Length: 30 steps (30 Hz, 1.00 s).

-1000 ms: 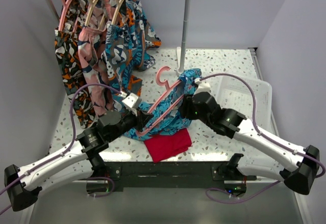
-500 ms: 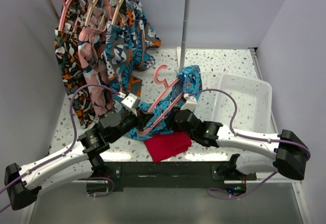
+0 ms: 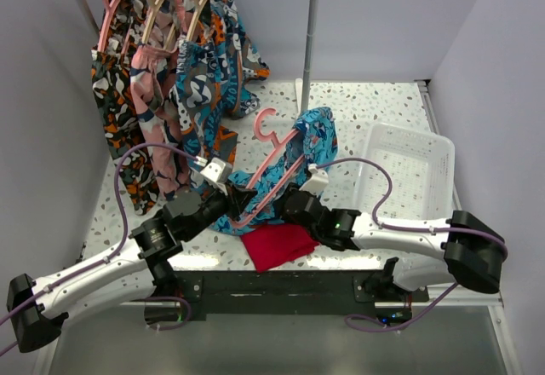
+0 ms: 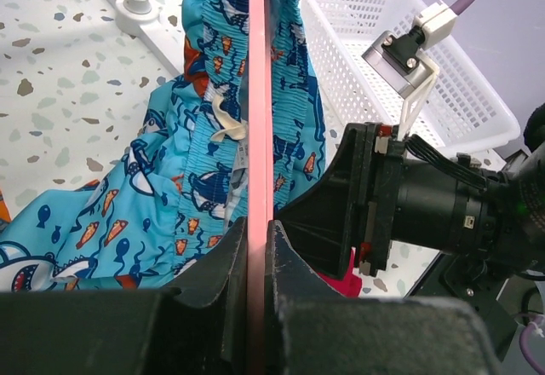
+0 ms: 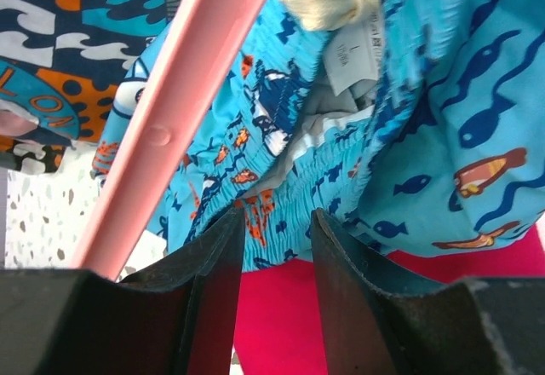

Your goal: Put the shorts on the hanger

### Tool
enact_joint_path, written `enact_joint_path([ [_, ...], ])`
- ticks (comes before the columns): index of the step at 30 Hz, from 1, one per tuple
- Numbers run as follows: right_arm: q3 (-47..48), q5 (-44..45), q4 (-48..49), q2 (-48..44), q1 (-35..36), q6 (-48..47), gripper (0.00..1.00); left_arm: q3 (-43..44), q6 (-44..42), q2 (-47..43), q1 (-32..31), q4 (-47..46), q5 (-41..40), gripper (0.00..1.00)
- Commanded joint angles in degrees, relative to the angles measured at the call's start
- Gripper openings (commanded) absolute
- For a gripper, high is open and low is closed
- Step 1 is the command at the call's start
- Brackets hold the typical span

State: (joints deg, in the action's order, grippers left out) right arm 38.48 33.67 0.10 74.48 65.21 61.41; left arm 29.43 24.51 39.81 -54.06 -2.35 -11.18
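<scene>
The turquoise shorts (image 3: 312,139) hang draped over the pink hanger (image 3: 274,155), which tilts up from the table with its hook at the top. My left gripper (image 3: 238,198) is shut on the hanger's lower bar (image 4: 258,94), which runs straight up between its jaws (image 4: 258,240). My right gripper (image 3: 288,205) is open. Its jaws (image 5: 277,222) stand just under the shorts' gathered waistband (image 5: 341,179), without closing on it. The cream drawstring (image 5: 339,0) and a white label show above. The hanger bar (image 5: 192,77) passes to the left of the right fingers.
A plain red cloth (image 3: 279,243) lies under the shorts near the table's front edge. A white mesh basket (image 3: 410,166) stands at the right. A rail at the back left holds several darker patterned shorts (image 3: 170,68) on hangers, and its white pole (image 3: 310,47) stands behind.
My right arm has dropped low and drawn its gripper left and nearer, from the shorts' right side to under the waistband. The left gripper still holds the hanger in place.
</scene>
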Motion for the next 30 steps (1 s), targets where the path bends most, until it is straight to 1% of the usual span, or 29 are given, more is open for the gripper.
enact_joint_path([
  [1, -0.69, 4.21, 0.70, -2.32, 1.67, 2.05, 0.40, 0.45, 0.63, -1.49, -0.17, -6.79, -1.65, 0.00],
  [7, -1.48, 5.09, 0.08, -3.37, 2.20, 3.19, 0.40, 0.37, 0.71, -1.49, -0.17, -6.79, -1.39, 0.00],
  [9, -1.30, 5.17, -2.11, -4.42, 2.72, 2.93, 0.38, 0.45, 0.71, -1.49, -0.17, -6.70, -1.39, 0.00],
  [14, -2.79, 7.37, -3.09, -6.54, 3.08, 3.89, 0.38, 0.36, 0.89, -1.49, -0.25, -6.70, -1.48, 0.00],
  [30, -0.78, 8.08, -3.26, -3.03, 2.99, 4.16, 0.39, 0.89, 1.24, -1.23, -0.17, -6.88, -1.30, 0.00],
])
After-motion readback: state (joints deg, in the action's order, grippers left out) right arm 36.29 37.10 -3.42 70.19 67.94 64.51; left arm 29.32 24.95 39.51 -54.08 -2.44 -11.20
